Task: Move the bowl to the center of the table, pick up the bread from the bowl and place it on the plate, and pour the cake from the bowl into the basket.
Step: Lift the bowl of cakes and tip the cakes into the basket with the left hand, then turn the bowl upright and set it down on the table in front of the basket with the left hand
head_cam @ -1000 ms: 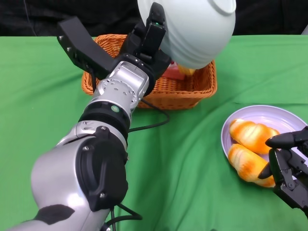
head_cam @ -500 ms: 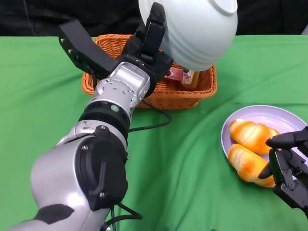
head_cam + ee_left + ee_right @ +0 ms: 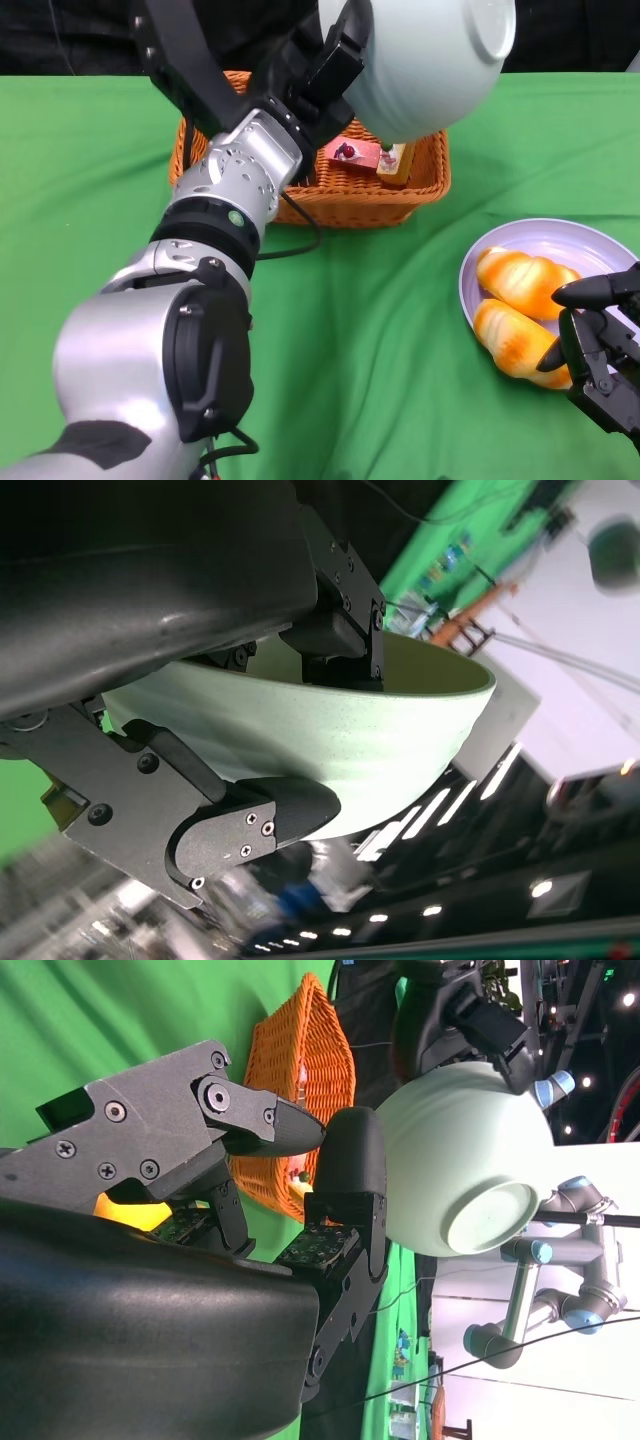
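Note:
My left hand [image 3: 318, 75] grips the pale green bowl [image 3: 425, 60] by its rim and holds it tipped over above the orange wicker basket [image 3: 345, 195]. In the left wrist view the fingers [image 3: 250, 825] clamp the bowl [image 3: 330, 750]. Cake pieces [image 3: 362, 155] lie inside the basket under the bowl. Two bread rolls [image 3: 520, 300] sit on the lavender plate [image 3: 570, 240] at the right. My right hand [image 3: 600, 345] hovers by the plate's near right edge, fingers nearly closed, holding nothing. The right wrist view shows the bowl [image 3: 460, 1175] and basket [image 3: 300, 1090] beyond its fingers [image 3: 345, 1190].
A green cloth [image 3: 380, 350] covers the table. My left forearm [image 3: 215, 220] stretches diagonally across the left half toward the basket. A black cable [image 3: 300, 235] loops beside the basket's near left corner.
My left arm turned the bowl a little. The cake now lies plainly in the basket beneath it. The right hand has not moved.

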`<state>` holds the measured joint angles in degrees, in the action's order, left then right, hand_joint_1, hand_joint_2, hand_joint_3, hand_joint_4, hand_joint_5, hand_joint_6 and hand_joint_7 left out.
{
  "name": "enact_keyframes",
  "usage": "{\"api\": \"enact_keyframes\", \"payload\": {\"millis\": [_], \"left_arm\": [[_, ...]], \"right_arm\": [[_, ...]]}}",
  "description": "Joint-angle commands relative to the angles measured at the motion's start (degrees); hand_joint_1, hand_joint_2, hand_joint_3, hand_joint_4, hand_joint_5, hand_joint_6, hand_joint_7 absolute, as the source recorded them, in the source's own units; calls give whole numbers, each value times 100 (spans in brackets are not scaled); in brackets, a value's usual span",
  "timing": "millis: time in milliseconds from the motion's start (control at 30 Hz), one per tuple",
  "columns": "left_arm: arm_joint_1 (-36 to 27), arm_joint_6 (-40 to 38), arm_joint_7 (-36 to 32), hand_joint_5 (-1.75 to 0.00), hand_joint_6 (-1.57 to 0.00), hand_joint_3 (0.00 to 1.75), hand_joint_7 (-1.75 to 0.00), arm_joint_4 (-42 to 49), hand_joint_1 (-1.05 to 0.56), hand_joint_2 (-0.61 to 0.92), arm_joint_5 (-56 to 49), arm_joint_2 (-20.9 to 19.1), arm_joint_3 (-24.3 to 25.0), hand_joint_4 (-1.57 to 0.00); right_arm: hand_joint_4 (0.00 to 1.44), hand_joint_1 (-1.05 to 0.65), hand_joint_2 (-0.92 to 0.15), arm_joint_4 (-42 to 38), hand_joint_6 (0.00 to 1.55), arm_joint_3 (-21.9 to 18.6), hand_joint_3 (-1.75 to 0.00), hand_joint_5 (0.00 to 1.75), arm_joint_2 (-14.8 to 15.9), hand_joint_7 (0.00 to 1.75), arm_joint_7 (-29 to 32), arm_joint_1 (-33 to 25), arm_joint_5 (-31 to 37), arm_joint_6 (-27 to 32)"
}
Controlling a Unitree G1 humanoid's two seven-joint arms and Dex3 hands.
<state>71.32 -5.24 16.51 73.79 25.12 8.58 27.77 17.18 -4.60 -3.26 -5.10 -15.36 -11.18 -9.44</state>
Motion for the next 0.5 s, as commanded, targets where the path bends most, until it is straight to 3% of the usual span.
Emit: {"api": "enact_keyframes", "payload": {"millis": [33,233,500], "left_arm": [[130,236,553,-175,-62,113,-173,-175,-12,64,-223,-210,-257,-78],[79,653,1269,-175,-69,112,-166,-371,-13,65,-774,-493,-854,-77],[-247,1917,2458,-175,-68,123,-168,-856,-19,50,-1616,-1065,-1802,-79]], "right_arm": [[66,-13,-76,-19,67,-76,-70,166,52,123,9,-6,-25,-77],[67,-12,-76,-9,66,-80,-71,166,55,123,15,1,-23,-45],[67,-13,-77,23,67,-79,-69,165,55,122,51,13,-29,4]]}}
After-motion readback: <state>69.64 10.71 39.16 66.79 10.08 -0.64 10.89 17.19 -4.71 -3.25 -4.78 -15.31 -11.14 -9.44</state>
